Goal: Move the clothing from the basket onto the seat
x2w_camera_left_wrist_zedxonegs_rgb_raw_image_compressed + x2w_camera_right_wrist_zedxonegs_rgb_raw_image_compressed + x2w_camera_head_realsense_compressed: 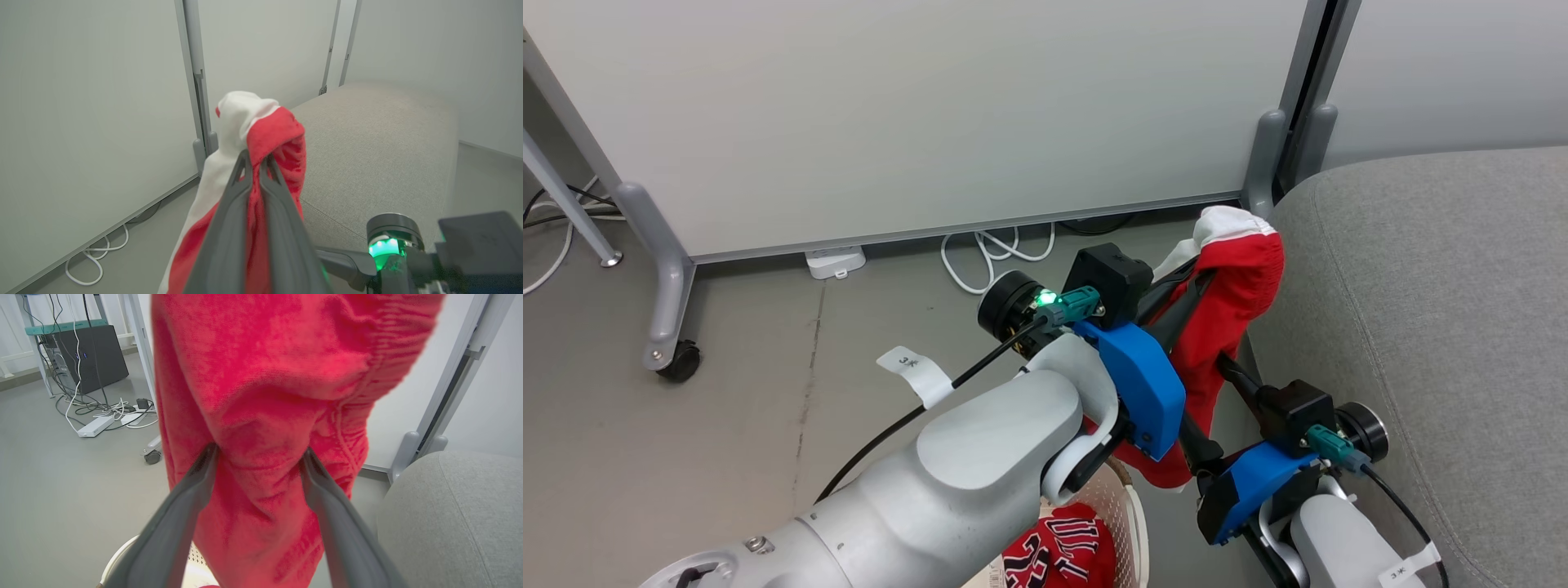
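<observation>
Left jaws pinch the red garment (282,134); right jaws spread, fabric between their tips.

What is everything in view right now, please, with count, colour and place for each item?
plain garment: one, red with white trim, hanging beside the seat
jersey: one, red with black-and-white lettering, in the basket
basket: one, cream-white, on the floor below the arms
seat: one, grey, at the right
partition panels: two, white, behind
cable: one coil, white, floor at the partition's foot
power strip: one, white, floor under the partition
computer case: one, black, on the floor
left gripper: one, dark fingers, shut on the plain garment
right gripper: one, dark fingers, open either side of the hanging fabric
</observation>
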You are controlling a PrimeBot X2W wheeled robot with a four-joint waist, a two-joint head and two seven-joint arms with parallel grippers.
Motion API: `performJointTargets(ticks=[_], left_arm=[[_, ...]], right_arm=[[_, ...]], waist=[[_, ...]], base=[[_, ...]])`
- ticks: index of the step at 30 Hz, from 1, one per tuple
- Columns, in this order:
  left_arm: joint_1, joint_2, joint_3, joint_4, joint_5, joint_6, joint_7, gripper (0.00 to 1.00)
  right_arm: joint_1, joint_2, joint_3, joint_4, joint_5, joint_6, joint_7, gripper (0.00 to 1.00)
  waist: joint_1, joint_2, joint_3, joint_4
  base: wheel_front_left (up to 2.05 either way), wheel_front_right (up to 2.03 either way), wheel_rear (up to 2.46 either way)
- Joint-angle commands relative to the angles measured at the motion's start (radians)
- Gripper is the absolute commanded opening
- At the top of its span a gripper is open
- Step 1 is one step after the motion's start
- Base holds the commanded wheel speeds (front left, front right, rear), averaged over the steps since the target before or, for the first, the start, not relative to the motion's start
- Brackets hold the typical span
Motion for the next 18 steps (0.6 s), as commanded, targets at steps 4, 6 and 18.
performJointTargets(ticks=[4, 6, 18], left_arm=[[0.007, 0.0, -0.003, -0.009, 0.003, -0.005, 0.003, 0.0], [0.01, 0.0, -0.003, -0.01, 0.003, -0.007, 0.005, 0.0], [0.014, 0.0, -0.003, -0.013, 0.006, -0.011, 0.013, 0.0]], right_arm=[[-0.043, -0.003, 0.009, 0.042, -0.005, 0.0, -0.005, 1.0], [-0.052, -0.003, 0.014, 0.056, -0.005, 0.0, -0.005, 1.0], [-0.086, -0.003, 0.034, 0.102, 0.012, 0.0, -0.008, 1.0]], waist=[[-0.0001, 0.0, -0.005, 0.0], [-0.0001, 0.0, -0.008, 0.0], [-0.0001, 0.0, -0.009, 0.001]], base=[[0.0, 0.0, 0.0], [0.0, 0.0, 0.0], [0.0, 0.0, 0.0]])
